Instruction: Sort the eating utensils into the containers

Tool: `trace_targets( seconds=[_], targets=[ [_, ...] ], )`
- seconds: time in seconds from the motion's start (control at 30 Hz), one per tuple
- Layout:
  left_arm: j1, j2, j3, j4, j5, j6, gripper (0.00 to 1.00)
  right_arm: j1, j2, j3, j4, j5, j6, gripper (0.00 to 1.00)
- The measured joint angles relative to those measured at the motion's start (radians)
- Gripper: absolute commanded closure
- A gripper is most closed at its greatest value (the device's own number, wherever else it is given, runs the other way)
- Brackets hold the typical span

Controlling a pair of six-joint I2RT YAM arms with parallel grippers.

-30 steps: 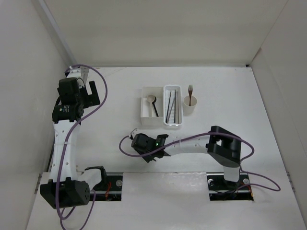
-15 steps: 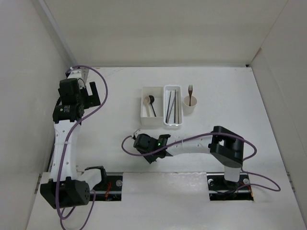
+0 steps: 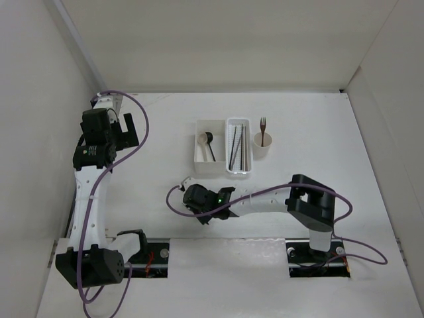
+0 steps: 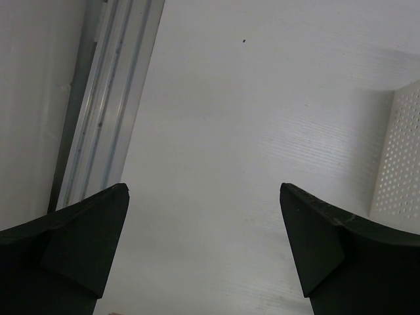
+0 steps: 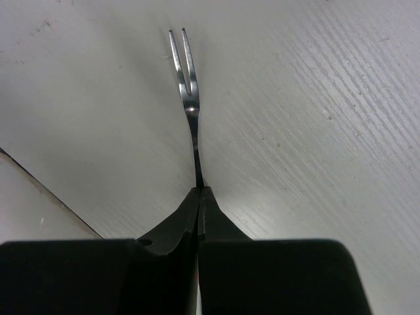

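From the top camera, the left arm stands along the left side of the worktop (image 3: 318,132). The left pincer (image 3: 126,129) is well apart from all the containers, with its jaws spread and nothing between them. The right arm reaches leftward across the near part of the worktop, and the right pincer (image 3: 191,185) sits low, just in front of the box (image 3: 207,165). I can't make out the silver fork from up here.

The three containers stand in a row at mid-worktop. The box is on the left and holds a pale spoon (image 3: 203,138) and a black spoon (image 3: 211,147). The tray (image 3: 238,172) is just beside it with dark chopsticks (image 3: 233,147) and pale chopsticks (image 3: 243,146) lying lengthwise. The cup (image 3: 264,151) is on the right, and the brown fork (image 3: 263,125) stands in it with its tines up.

On the left wrist camera, the left pincer (image 4: 203,189) is released, both fingers (image 4: 75,243) wide apart over bare worktop (image 4: 216,118). A perforated corner of the box (image 4: 401,154) shows at the right edge, and a metal rail (image 4: 108,85) runs along the left.

On the right wrist camera, the right pincer (image 5: 199,195) is clenched on the handle of the silver fork (image 5: 190,108). The two tines point straight away from the fingers over the worktop (image 5: 315,98). I can't tell whether the tines rest on the surface or hang just above it.
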Motion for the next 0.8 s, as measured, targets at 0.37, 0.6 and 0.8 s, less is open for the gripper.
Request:
trace_targets(
  seconds=[0.37,0.6,0.8],
  targets=[
    [0.0,0.0,-0.017,0.005,0.0,0.0,0.0,0.006,-0.013,-0.008,-0.008,0.039,0.006,1.0],
    [0.0,0.0,-0.017,0.005,0.0,0.0,0.0,0.006,-0.03,-0.021,-0.039,0.066,0.016,1.0],
    [0.0,0.0,-0.017,0.005,0.0,0.0,0.0,0.006,-0.036,-0.024,-0.049,0.081,0.018,1.0]
  ],
)
